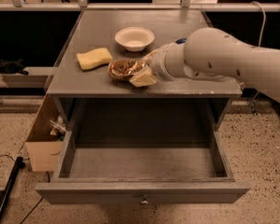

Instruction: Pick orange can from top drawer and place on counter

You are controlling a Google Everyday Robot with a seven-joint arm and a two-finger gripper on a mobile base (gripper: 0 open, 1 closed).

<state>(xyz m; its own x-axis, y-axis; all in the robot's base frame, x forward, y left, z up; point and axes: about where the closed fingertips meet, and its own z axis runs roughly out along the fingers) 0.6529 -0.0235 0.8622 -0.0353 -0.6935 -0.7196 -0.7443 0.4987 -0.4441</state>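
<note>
The orange can (123, 69) lies sideways in my gripper (139, 73), low over the front part of the counter (177, 24), just right of the yellow sponge. My gripper is shut on the can; one cream fingertip (143, 80) shows below it. The white arm reaches in from the right. Below, the top drawer (142, 195) stands pulled fully out, its inside bare and a small knob at the middle of its front panel.
A white bowl (134, 38) sits on the counter behind the can and a yellow sponge (94, 58) to its left. A blue can (180, 40) is mostly hidden behind my arm. A cardboard box (43, 141) stands on the floor left of the cabinet.
</note>
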